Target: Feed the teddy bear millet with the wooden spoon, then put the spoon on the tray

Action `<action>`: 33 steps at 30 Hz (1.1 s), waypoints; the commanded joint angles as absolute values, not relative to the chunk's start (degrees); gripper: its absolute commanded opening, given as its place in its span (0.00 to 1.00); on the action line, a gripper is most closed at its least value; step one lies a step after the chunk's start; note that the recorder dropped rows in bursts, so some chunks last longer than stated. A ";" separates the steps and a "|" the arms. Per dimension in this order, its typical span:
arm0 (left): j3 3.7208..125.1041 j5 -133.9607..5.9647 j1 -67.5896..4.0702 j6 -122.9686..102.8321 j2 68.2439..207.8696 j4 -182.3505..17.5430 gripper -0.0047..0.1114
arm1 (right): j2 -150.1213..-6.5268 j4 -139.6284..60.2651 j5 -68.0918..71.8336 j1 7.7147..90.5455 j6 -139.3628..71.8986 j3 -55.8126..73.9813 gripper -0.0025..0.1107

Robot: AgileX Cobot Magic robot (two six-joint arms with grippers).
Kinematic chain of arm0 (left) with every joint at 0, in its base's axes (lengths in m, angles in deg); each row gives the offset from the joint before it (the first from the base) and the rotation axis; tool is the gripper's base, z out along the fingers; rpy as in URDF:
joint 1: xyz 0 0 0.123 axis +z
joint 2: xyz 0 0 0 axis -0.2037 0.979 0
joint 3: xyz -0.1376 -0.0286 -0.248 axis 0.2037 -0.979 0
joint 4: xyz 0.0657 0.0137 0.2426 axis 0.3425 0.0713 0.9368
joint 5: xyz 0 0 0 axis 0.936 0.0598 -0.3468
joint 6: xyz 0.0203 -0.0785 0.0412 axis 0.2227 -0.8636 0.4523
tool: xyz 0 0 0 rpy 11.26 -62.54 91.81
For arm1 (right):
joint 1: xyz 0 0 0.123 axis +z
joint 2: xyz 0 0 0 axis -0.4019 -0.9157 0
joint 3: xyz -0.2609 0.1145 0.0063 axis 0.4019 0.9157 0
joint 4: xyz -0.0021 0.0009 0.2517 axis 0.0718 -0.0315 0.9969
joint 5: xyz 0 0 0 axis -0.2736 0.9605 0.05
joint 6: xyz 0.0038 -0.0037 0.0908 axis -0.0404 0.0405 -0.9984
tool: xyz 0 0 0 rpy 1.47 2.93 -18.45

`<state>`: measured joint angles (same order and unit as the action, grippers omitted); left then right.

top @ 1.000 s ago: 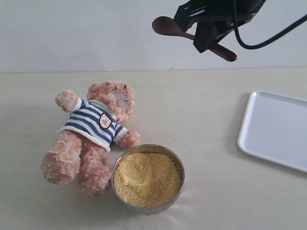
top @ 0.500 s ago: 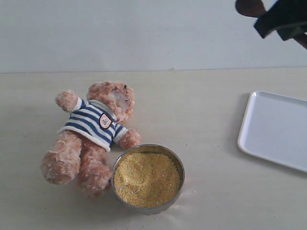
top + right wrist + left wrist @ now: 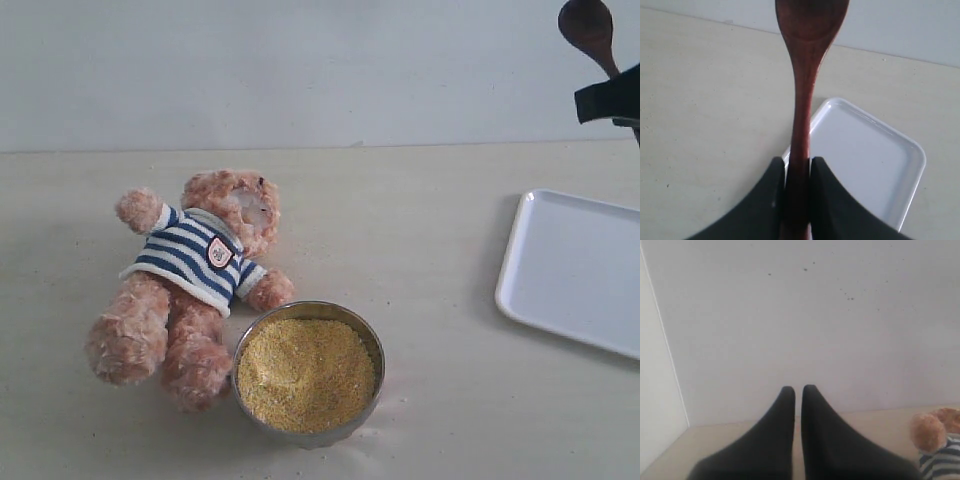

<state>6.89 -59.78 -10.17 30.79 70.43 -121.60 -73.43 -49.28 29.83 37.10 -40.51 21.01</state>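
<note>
We log the right gripper (image 3: 797, 165) pinched tight on the handle of the wooden spoon (image 3: 806, 75) | spoon upright in the air, round end up, near the tray (image 3: 575, 270) | left gripper (image 3: 797, 391) – fingers all but together, nothing between them | bear (image 3: 195, 270) on its back, just beside the steel bowl (image 3: 373, 345) of millet (image 3: 305, 372)

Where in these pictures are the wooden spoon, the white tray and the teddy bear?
wooden spoon (image 3: 586, 22), exterior view, on its round bowl.
tray (image 3: 575, 270), exterior view, on its bare white floor.
teddy bear (image 3: 190, 255), exterior view, on its striped shirt.
</note>
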 commanded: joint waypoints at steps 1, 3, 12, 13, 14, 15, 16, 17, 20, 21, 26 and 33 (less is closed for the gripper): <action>3.72 -56.37 -10.11 31.25 70.44 -123.51 0.08 | -70.59 -49.30 24.40 36.77 -40.61 24.78 0.02; 3.72 -57.62 -10.11 31.12 70.44 -123.51 0.08 | -70.44 -49.30 23.56 36.77 -40.61 25.38 0.02; 3.72 -60.86 -10.11 31.12 70.44 -123.51 0.08 | -70.44 -48.86 23.24 36.77 -40.61 25.37 0.02; 3.72 -60.86 -10.11 31.12 70.44 -123.51 0.08 | -70.44 -48.27 22.90 36.77 -40.61 25.37 0.02; 3.72 -60.86 -10.11 31.12 70.44 -123.51 0.08 | -70.44 -47.53 22.60 36.77 -40.61 25.37 0.02; 3.72 -60.86 -10.11 31.12 70.44 -123.51 0.08 | -70.44 -47.40 22.48 36.77 -40.61 25.37 0.02; 3.72 -60.86 -10.11 31.12 70.44 -123.51 0.08 | -70.44 -47.40 22.48 36.77 -40.61 25.37 0.02; 3.72 -60.86 -10.11 31.12 70.44 -123.51 0.08 | -70.44 -47.37 22.65 36.77 -40.61 25.37 0.02; 3.72 -60.86 -10.11 31.12 70.44 -123.51 0.08 | -70.44 -47.66 24.97 36.77 -39.88 25.37 0.02; 3.72 -60.96 -10.11 31.12 70.44 -122.94 0.08 | -70.44 -47.66 25.56 36.77 -39.88 25.37 0.02; 3.72 -60.96 -10.11 31.12 68.24 -95.57 0.08 | -70.44 -47.39 24.06 36.77 -39.88 25.37 0.02; 3.72 -60.90 -10.01 31.12 68.24 -93.06 0.08 | -70.44 -47.26 24.41 36.77 -39.88 25.37 0.02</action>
